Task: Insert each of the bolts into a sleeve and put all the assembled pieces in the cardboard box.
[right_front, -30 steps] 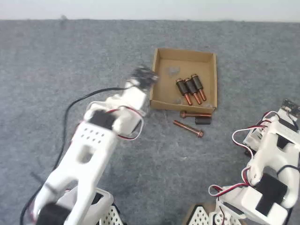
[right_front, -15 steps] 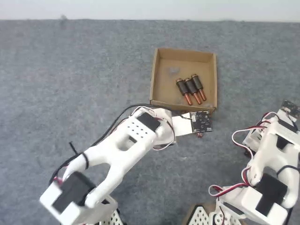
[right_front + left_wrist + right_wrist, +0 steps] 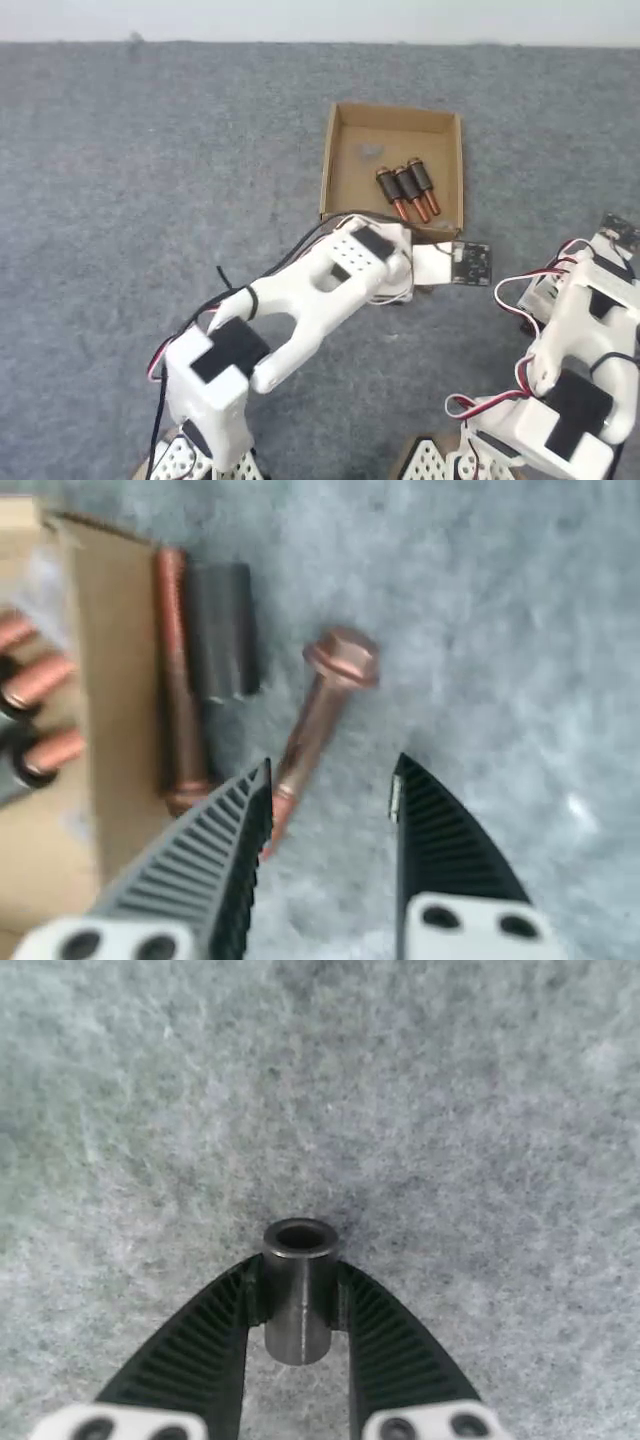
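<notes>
Bolt point(image 3: 312, 735) lying beneath parted left tool point(image 3: 332, 765), sleeve point(image 3: 298, 1305) clamped in right tool point(image 3: 298, 1275)

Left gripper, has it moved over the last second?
Yes. The left gripper swung from left of the cardboard box to in front of the middle of its near side, over a bolt.

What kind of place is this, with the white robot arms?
Probably a robot workshop table: a white left arm and right arm stand on a grey felt-like mat, with a copper bolt, a dark sleeve and a small cardboard box.
</notes>
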`<act>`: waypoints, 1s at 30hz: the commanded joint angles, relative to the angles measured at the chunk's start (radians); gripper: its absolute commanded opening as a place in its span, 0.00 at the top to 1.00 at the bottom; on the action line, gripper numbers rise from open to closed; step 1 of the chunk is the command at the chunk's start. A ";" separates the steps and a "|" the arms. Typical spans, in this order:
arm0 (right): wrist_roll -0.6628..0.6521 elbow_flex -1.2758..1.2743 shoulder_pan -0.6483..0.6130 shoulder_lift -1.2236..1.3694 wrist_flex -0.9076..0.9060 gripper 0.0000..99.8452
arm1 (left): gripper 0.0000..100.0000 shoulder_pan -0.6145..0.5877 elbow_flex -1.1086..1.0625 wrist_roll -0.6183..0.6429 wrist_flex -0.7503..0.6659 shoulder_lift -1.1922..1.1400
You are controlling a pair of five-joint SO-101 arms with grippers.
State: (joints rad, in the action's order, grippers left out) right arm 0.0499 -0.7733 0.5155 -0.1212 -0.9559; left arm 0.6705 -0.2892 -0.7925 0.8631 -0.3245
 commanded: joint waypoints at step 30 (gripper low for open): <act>-0.028 0.008 0.012 -0.050 0.012 0.99 | 0.91 0.054 0.865 -0.003 0.672 -0.542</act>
State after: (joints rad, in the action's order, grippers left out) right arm 0.0361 -0.7733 0.5155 -0.1212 -0.9559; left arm 0.7457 0.4933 -0.7925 1.4477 -0.8309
